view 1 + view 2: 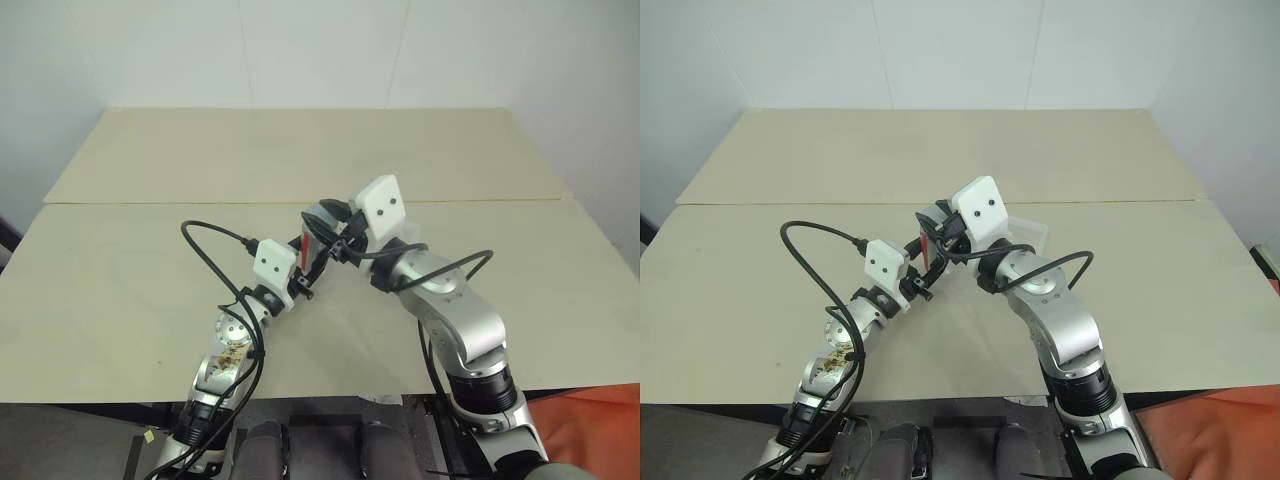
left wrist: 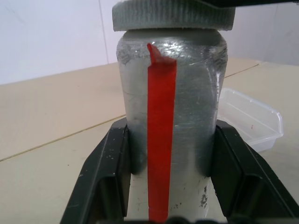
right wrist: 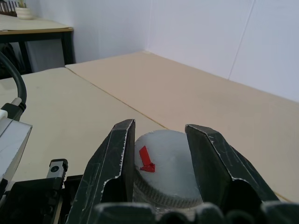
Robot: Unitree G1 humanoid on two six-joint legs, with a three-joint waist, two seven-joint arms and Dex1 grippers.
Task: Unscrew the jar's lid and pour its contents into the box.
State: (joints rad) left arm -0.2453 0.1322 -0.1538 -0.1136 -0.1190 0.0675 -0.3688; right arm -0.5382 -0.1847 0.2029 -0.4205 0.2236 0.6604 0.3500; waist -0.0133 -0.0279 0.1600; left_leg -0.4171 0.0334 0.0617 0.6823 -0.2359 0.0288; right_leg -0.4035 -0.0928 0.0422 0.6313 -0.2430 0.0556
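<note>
Now, with my left claw [image 2: 170,186] clamped round the jar [image 2: 170,116] and my right claw [image 3: 161,163] pinching the lid [image 3: 163,172], I should twist squarely, keeping it upright.

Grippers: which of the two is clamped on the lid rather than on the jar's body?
The right gripper: it grips the grey lid from above. The left gripper holds the jar by its silvery body, below the lid.

Left gripper [image 2: 170,186] fingers clamp upright jar [image 2: 187,116], red stripe [image 2: 161,140] facing camera; grey lid [image 2: 173,14] on top; clear box [image 2: 254,119] on table [image 2: 56,126] behind.
</note>
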